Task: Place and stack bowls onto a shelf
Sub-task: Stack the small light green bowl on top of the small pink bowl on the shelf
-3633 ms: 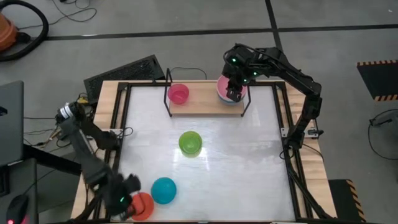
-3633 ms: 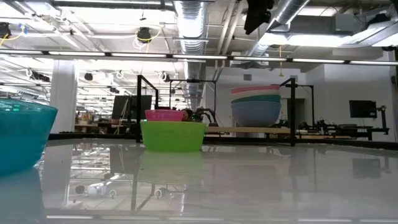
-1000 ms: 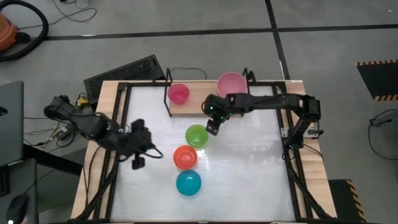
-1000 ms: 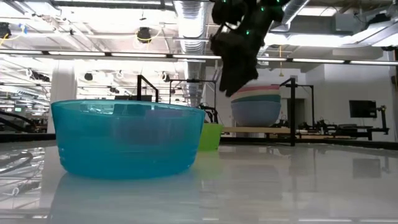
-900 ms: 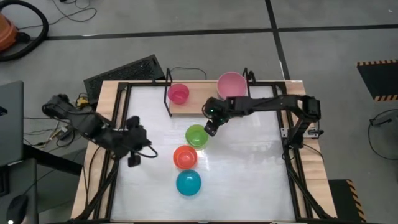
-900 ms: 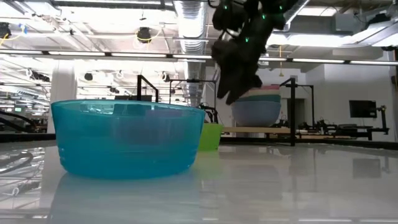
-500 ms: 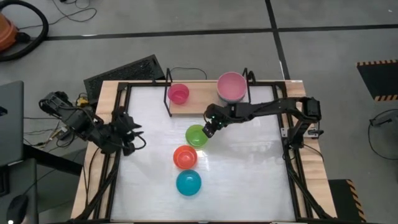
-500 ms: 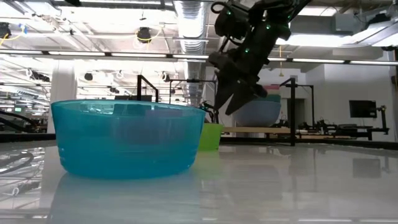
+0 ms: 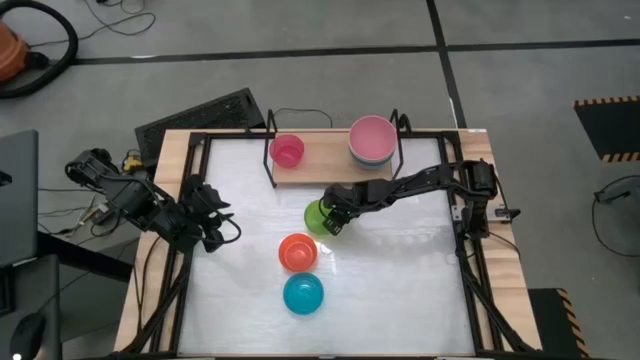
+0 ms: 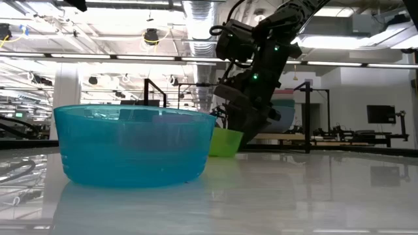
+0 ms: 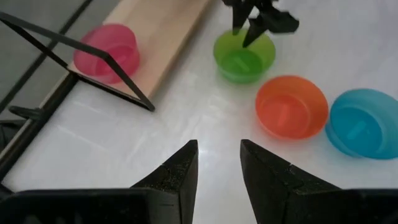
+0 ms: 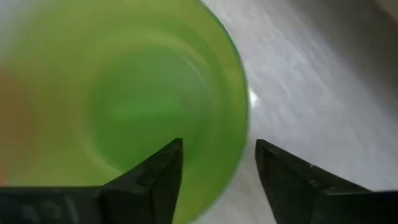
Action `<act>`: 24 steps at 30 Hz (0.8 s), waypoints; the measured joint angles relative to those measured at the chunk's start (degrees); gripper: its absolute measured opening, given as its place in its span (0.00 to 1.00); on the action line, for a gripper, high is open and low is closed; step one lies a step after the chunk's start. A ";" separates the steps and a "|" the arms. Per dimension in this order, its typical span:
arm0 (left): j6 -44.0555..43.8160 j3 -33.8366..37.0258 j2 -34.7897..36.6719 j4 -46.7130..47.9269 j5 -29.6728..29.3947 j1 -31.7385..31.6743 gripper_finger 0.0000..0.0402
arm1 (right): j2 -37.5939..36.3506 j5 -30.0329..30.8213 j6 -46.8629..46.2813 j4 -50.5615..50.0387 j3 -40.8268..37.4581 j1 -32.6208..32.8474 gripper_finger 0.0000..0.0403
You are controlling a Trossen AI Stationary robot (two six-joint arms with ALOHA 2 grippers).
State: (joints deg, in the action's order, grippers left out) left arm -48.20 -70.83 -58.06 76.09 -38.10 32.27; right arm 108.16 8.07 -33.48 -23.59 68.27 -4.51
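A green bowl (image 9: 316, 216) (image 12: 124, 106) stands on its base on the white table. My right gripper (image 9: 332, 221) (image 12: 217, 180) is open and low over its right rim (image 12: 241, 124), one finger inside the bowl and one outside, with a gap on each side. An orange bowl (image 9: 297, 252) and a cyan bowl (image 9: 303, 293) stand nearer the front. On the wooden shelf (image 9: 330, 168) sit a magenta bowl (image 9: 287, 151) and a stack of larger bowls with a pink one on top (image 9: 372, 140). My left gripper (image 9: 222, 230) (image 11: 219, 162) is open and holds nothing, at the table's left side.
The shelf's black wire uprights (image 9: 270, 150) (image 9: 398, 150) stand at its two ends. A black frame (image 9: 195, 190) runs round the tabletop. The cyan bowl (image 10: 134, 145) fills the low view's left; bare white table lies right of the bowls.
My right gripper has come down and a little toward the near edge, from above the stack on the shelf until its fingers stand over the green bowl's right rim. My left gripper has risen and moved toward the table's far edge. The orange and cyan bowls have moved from the front left toward the middle of the table.
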 joint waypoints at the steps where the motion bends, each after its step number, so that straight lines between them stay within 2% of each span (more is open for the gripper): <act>1: -0.32 0.00 -0.25 0.09 0.54 0.00 0.27 | -0.02 -0.69 -0.58 0.06 0.11 0.00 0.52; 3: -1.00 0.00 -0.74 0.18 1.70 0.00 0.27 | -0.11 -0.77 -1.61 -0.04 0.13 -0.08 0.42; 8: -0.55 0.00 -1.96 1.74 1.90 0.00 0.27 | -0.57 -1.98 -2.10 -0.70 0.51 -0.79 0.07; 12: -1.11 0.00 -2.01 3.11 1.53 0.00 0.27 | -0.66 -2.01 -0.71 -3.79 4.64 -1.09 0.06; 16: -1.25 0.00 -1.14 3.09 1.21 0.00 0.27 | -0.66 -0.72 3.52 -8.69 13.55 -2.20 0.06; 19: -1.33 0.00 -0.38 3.59 0.34 0.00 0.27 | -0.70 3.30 8.23 -10.51 20.51 -3.73 0.06; 24: -1.39 0.00 0.12 4.96 -0.28 0.00 0.27 | -0.74 14.33 15.37 -13.54 29.49 -8.45 0.06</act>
State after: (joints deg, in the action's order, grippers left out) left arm -49.58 -70.83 -57.94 81.05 -38.38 32.27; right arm 107.42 22.40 -18.11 -37.13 97.76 -12.96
